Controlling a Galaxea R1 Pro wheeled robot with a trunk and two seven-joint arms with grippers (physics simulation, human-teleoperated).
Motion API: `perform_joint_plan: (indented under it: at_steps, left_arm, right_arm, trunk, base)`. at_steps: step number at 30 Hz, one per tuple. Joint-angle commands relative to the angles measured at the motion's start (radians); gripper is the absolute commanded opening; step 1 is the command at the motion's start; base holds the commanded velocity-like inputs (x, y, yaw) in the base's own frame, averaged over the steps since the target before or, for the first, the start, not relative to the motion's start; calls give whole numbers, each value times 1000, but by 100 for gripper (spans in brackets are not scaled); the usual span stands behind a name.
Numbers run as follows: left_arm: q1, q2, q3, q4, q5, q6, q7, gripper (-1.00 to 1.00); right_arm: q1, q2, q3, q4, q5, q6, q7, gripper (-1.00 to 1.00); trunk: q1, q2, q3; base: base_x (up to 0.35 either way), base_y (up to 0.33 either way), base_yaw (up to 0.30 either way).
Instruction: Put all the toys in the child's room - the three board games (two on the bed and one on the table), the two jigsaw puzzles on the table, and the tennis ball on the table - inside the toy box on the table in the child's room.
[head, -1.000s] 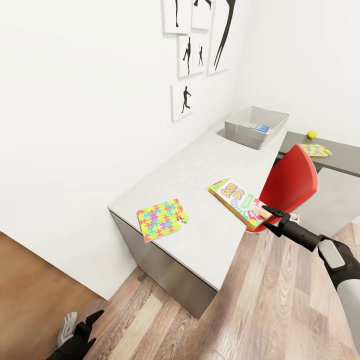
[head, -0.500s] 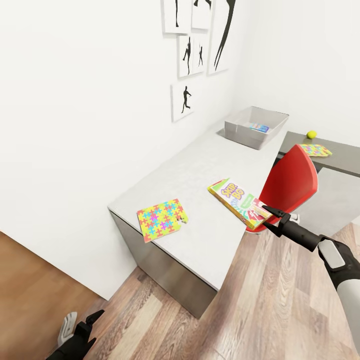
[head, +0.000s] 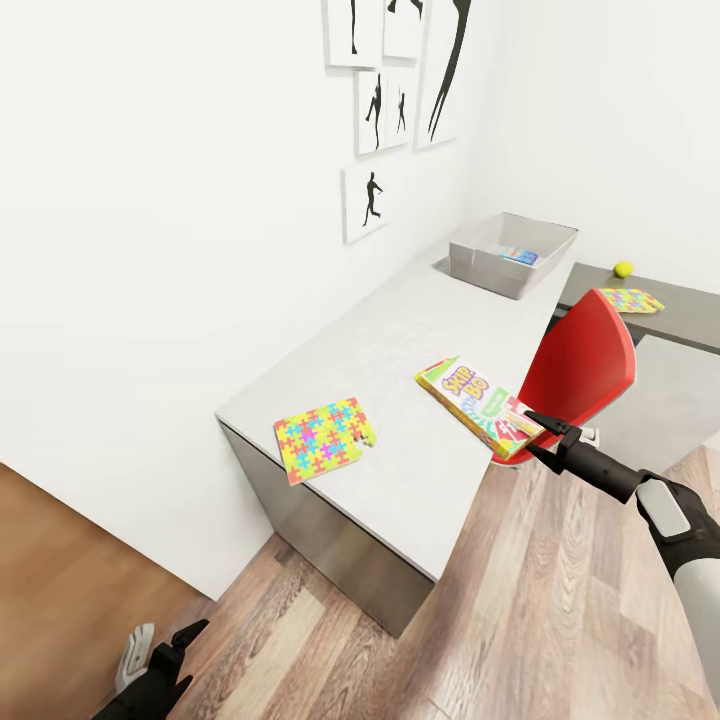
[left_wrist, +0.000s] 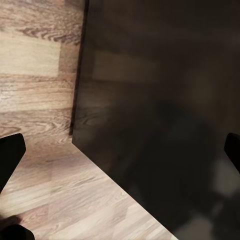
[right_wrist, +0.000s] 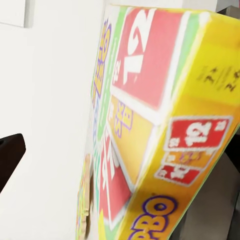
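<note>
Our right pincer (head: 532, 432) is open around the near corner of the SKIP BO box (head: 478, 405), which overhangs the desk's (head: 400, 350) front edge beside the red chair (head: 585, 370). Left pincer (head: 170, 650) hangs low over the floor, fingers spread, holding nothing. One puzzle (head: 327, 438) lies at the desk's near corner; ball (head: 623, 268) and second puzzle (head: 630, 299) sit on the dark wing. Step in hand, we judge: grasping the game. Next: lift and bring it along the desk to the bin (head: 512, 252) at the far end.
</note>
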Motion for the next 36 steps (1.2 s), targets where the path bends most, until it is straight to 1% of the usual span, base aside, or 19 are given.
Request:
perform_joint_plan:
  at_steps: [1,10,21,27,28,33,36]
  left_arm:
    - [-1,0,3,0,3,8,-1,100]
    - [-1,0,2,0,3,8,-1,100]
    - [-1,0,3,0,3,8,-1,100]
    - [-1,0,3,0,3,8,-1,100]
    - [-1,0,3,0,3,8,-1,100]
    - [-1,0,3,0,3,8,-1,100]
    - [-1,0,3,0,3,8,-1,100]
  right_arm:
    - [-1,0,-2,0,1,4,2,100]
    - [-1,0,-2,0,1,5,2,100]
    - [0,0,-3,1,0,5,0,100]
    - [1,0,-4,1,0,4,-1,100]
    - [1,0,-4,1,-1,5,-1,-100]
    - [1,-1,-4,0,-1,5,-2,-100]
    - [1,-9,-4,-1,-1,5,-3,-100]
  trunk:
    - [0,0,-1]
    - [0,0,-1]
    - [0,0,-1]
    - [0,0,-1]
    - [0,0,-1]
    - [0,0,-1]
    - [0,0,-1]
  base:
    - [0,0,0]
    - [0,0,26]
    - [0,0,171]
    - [0,0,75]
    - [0,0,38]
    - [0,0,22]
    - [0,0,10]
